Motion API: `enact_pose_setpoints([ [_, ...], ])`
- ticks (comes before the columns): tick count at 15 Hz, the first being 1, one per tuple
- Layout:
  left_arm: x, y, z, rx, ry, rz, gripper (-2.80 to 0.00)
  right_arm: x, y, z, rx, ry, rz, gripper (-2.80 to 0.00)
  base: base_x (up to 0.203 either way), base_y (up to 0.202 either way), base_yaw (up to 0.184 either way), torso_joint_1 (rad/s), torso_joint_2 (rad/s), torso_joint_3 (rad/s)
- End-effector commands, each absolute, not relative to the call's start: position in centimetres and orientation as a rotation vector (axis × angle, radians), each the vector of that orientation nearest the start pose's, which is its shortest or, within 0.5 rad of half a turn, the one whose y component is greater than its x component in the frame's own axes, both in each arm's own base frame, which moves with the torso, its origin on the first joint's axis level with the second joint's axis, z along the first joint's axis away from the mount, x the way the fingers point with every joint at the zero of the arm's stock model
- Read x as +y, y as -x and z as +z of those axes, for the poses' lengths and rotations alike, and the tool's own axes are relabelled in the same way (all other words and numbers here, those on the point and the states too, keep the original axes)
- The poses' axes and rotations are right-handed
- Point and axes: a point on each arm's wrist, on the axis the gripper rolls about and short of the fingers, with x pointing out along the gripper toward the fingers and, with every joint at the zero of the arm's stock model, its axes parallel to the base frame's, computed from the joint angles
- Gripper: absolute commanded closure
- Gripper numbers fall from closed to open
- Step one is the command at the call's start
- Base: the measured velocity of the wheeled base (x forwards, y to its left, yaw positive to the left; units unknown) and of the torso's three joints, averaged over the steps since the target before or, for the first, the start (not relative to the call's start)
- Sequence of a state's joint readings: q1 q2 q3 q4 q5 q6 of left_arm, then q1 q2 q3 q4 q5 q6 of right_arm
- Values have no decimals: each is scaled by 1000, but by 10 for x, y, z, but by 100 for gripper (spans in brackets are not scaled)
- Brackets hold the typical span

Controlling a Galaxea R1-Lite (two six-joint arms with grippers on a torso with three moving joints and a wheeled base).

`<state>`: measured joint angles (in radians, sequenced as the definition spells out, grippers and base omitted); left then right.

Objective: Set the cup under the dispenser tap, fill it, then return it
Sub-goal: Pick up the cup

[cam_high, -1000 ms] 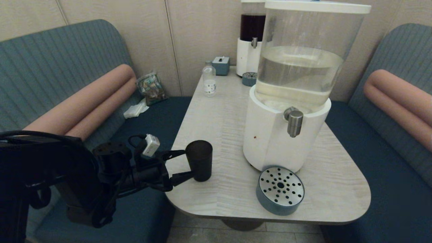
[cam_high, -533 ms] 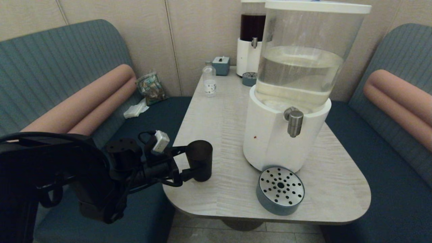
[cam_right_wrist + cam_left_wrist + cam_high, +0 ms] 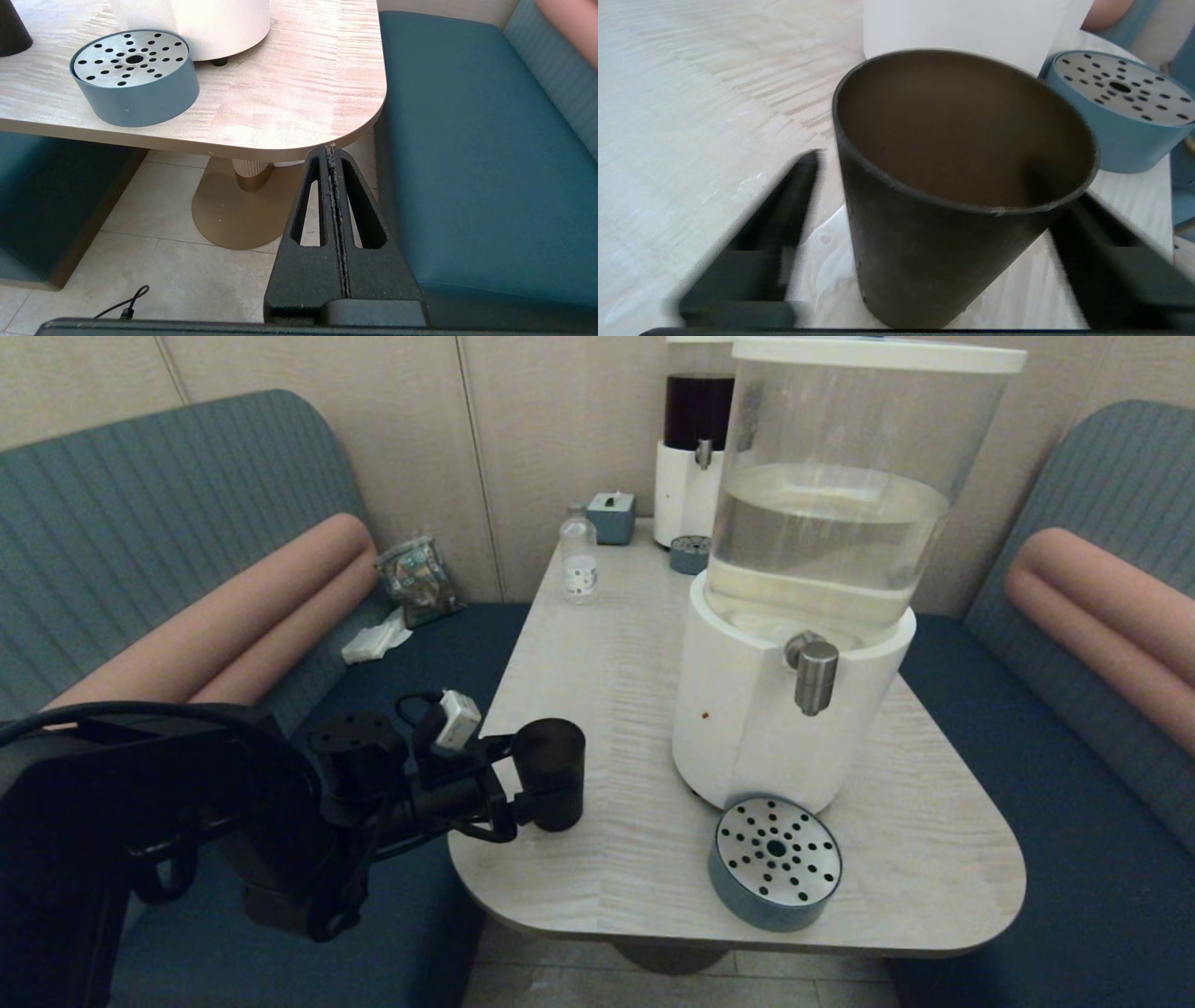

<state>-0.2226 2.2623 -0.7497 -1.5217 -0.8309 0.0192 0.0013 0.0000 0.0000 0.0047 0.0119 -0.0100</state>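
Clutter on the table is limited from where I sit: a small clear bottle, a tissue box and a second, dark-liquid dispenser stand at the far end, well apart from the work. The large dispenser occupies the near right half, its steel tap projecting toward me above a round perforated drip tray that sits just beside the white base. Open tabletop lies between the cup and that tray. The cup stands at the table's near left edge, its long axis close to vertical with a slight lean, mouth up, wider end uppermost, and I see it empty in the left wrist view. My left gripper reaches in from the left bench side with one finger on each side of the cup wall; the fingers look close against it, but I cannot tell whether they are gripping it. My right gripper is just off the table's near right corner, over the floor, fingers pressed fully together.
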Motion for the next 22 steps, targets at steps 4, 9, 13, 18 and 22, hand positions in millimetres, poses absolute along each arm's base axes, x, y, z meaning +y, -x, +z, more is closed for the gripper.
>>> enact_pose_setpoints([
  [4, -100, -359, 63, -25, -18, -1054, 0, 0, 23, 75, 5, 11, 14, 0, 0, 0, 0, 0, 0, 0],
  [9, -101, -354, 65, -18, -12, -1057, 0, 0, 23, 75, 5, 11, 14, 0, 0, 0, 0, 0, 0, 0],
  [13, -99, -350, 84, -61, -14, -1013, 0, 0, 23, 75, 5, 11, 14, 0, 0, 0, 0, 0, 0, 0],
  [18, -105, -326, 119, -126, -15, -1026, 0, 0, 23, 75, 5, 11, 14, 0, 0, 0, 0, 0, 0, 0],
  [22, -143, -296, 133, -141, 20, -1131, 0, 0, 23, 75, 5, 11, 14, 0, 0, 0, 0, 0, 0, 0],
])
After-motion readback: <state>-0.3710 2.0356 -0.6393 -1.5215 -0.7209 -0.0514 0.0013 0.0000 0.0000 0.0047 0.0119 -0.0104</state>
